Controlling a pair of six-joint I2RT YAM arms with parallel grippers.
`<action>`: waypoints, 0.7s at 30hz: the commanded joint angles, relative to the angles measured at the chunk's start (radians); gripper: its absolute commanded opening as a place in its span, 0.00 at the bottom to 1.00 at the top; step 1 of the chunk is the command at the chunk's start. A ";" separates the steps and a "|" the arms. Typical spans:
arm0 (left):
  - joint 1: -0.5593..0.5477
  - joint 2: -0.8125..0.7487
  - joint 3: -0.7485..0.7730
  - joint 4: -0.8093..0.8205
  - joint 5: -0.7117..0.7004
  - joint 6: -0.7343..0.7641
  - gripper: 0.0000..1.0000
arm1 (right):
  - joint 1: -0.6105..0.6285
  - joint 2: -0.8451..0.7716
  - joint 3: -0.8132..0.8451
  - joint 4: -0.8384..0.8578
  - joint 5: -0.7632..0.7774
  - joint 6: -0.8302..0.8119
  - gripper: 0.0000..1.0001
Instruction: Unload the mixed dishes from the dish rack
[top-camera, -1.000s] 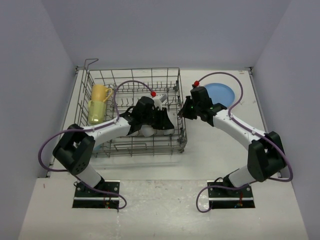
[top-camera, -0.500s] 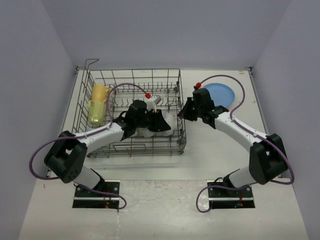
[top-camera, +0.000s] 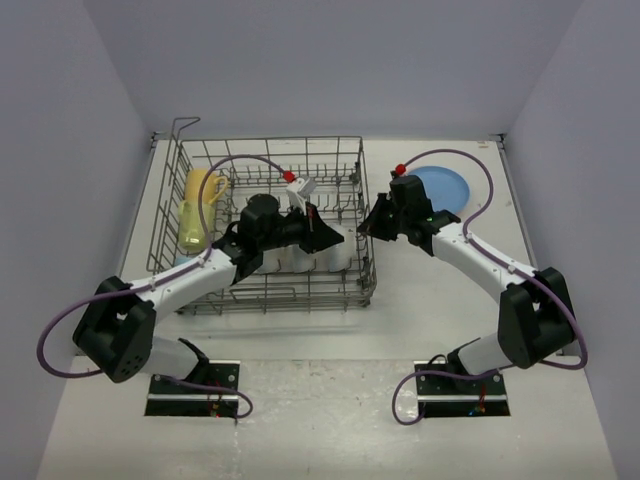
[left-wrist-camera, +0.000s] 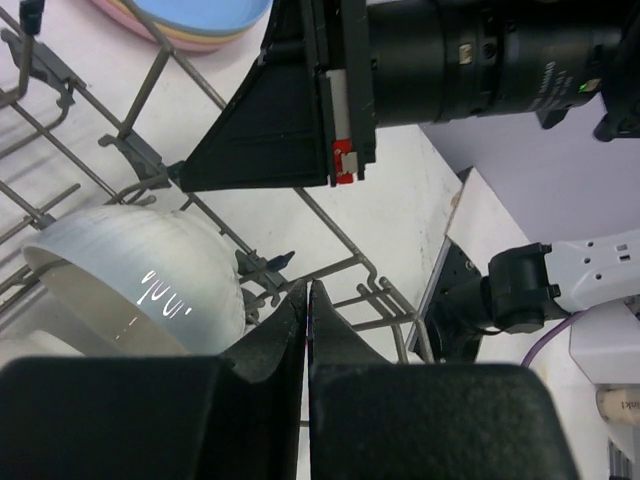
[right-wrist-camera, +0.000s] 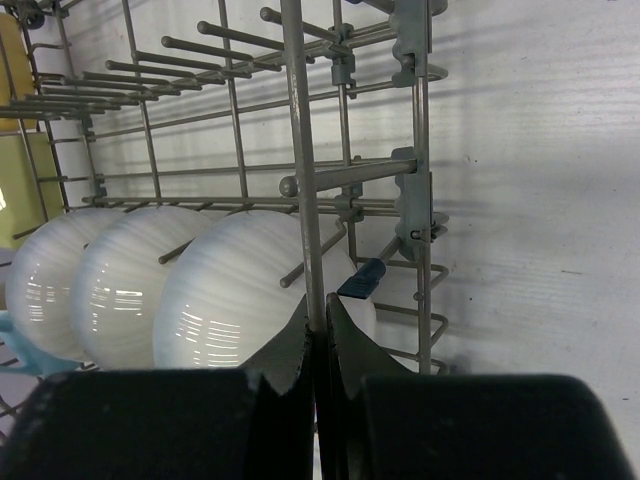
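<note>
Top view: your left hand (top-camera: 330, 240) is hovering inside the dish rack (top-camera: 260, 143), above the three white bowls (top-camera: 300, 260). Your right hand (top-camera: 372, 226) is waiting just outside the rack's right wall.

Left wrist: the fingers are pressing together, empty, with the nearest bowl just beside them.

Right wrist: the fingers are pressing together, gripping a rack wire, with the bowls lying just behind the wires.

A flat matt white worktop (top-camera: 440, 300) lies under and all round the left tool (left-wrist-camera: 307, 292). Plain lilac walls (top-camera: 320, 60) stand beyond it. Right of that tool's tips, well apart, in its wrist view, sits a white section of the right arm (left-wrist-camera: 605, 262).
</note>
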 joint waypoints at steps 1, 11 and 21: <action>-0.001 0.051 0.021 0.050 0.059 0.003 0.00 | -0.055 0.028 -0.025 -0.119 0.139 0.079 0.00; -0.001 -0.070 0.044 -0.106 -0.073 0.088 0.00 | -0.053 0.000 -0.019 -0.124 0.142 0.045 0.00; 0.025 -0.235 0.088 -0.448 -0.412 0.108 0.48 | -0.055 -0.037 -0.013 -0.140 0.154 0.019 0.02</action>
